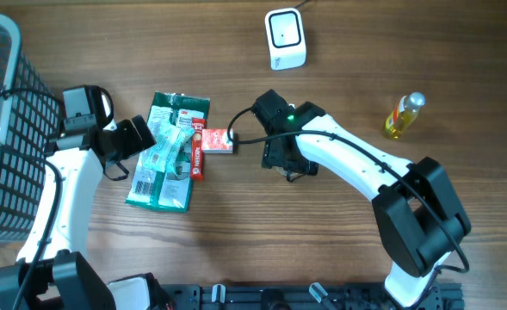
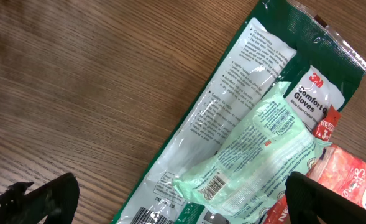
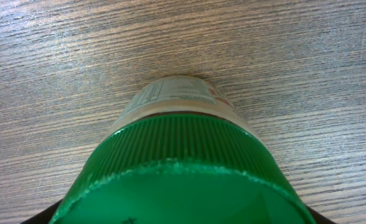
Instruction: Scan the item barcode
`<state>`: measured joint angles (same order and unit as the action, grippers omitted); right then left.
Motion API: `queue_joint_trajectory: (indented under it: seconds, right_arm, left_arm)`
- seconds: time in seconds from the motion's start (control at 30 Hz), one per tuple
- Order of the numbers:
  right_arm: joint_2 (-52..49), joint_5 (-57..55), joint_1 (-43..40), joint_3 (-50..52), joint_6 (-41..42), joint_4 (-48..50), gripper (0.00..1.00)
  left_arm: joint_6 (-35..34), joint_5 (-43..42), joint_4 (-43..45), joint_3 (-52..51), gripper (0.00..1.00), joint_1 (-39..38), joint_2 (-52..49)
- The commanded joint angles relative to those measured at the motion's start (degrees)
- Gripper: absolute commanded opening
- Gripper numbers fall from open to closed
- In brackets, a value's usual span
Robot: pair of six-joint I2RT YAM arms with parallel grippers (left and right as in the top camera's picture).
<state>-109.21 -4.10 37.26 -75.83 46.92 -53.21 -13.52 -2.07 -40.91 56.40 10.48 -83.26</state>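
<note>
A jar with a green ribbed cap (image 3: 183, 168) stands on the wood and fills the right wrist view. The cap sits between the jaws of my right gripper (image 3: 183, 214), whose dark fingers show only as slivers against its sides. From overhead the right gripper (image 1: 289, 162) hides the jar. My left gripper (image 2: 183, 202) is open above a green 3M gloves pack (image 2: 232, 106) and a pale green pouch (image 2: 257, 155), whose barcode (image 2: 215, 185) faces up. The white scanner (image 1: 285, 39) stands at the table's far edge.
A red packet (image 1: 199, 158) and a red-and-white box (image 1: 219, 139) lie next to the gloves pack (image 1: 160, 176). At the right stands a yellow bottle (image 1: 404, 116). A dark wire basket (image 1: 3, 129) fills the left edge.
</note>
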Motion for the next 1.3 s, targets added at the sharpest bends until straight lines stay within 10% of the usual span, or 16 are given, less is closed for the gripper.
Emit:
queue_joint_trajectory:
  seconds: [0.0,1.27]
  right_arm:
    - [-1.11,0.02,0.07,0.59,1.27,0.26,0.72]
    - [-1.27,-4.94,0.09,0.72,1.11,4.15,0.85]
  left_arm:
    - [1.14,-0.46,0.0,-0.24,1.0,-0.2,-0.22]
    - [1.14,-0.46,0.0,-0.24,1.0,-0.2,-0.22]
